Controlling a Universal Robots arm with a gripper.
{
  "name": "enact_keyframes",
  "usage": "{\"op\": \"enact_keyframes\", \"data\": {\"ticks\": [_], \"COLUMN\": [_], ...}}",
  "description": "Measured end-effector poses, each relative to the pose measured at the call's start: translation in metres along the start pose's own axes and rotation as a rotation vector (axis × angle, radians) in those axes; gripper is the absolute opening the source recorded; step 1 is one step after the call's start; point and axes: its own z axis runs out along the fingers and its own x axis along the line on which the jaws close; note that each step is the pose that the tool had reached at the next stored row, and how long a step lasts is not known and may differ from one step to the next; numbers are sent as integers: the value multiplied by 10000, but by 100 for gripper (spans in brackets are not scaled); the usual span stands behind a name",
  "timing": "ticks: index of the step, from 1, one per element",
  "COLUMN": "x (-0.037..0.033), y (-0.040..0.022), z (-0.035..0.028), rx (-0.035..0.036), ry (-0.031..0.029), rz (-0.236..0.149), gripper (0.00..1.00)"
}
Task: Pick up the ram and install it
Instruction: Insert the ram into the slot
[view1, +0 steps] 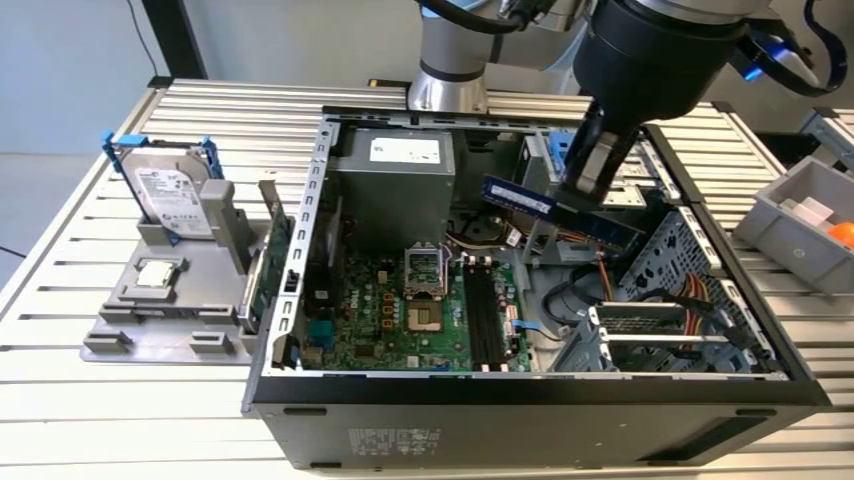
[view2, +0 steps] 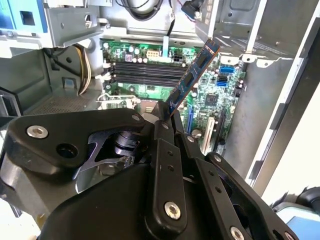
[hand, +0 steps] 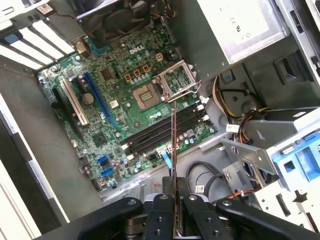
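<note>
The ram (view1: 523, 199) is gripped by the end effector (view1: 585, 188) above the open PC case (view1: 315, 230), & is prob. best kept level & parallel w/ the black slots (hand: 162, 134) for seating.

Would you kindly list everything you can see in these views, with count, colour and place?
table: one, silver slats, under everything
computer case: one, black and grey, open, on the table
motherboard: one, green, inside the case
memory slots: a set, black, on the motherboard
power supply: one, grey, inside the case
holder: one, grey, at the exterior view's left of the case
hard drive: one, silver, blue-trimmed, upright in the holder
processor chip: one, silver, flat on the holder
bin: one, grey, exterior view's right edge
ram: one, bluish, over the open case
gripper: one, black, shut on the ram
arm: one, dark, above the case
</note>
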Motion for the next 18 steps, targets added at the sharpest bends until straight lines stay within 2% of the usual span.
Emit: {"op": "enact_keyframes", "data": {"ticks": [18], "x": [0], "y": [0], "z": [0], "rx": [68], "ry": [-59], "rz": [1191], "gripper": [0]}}
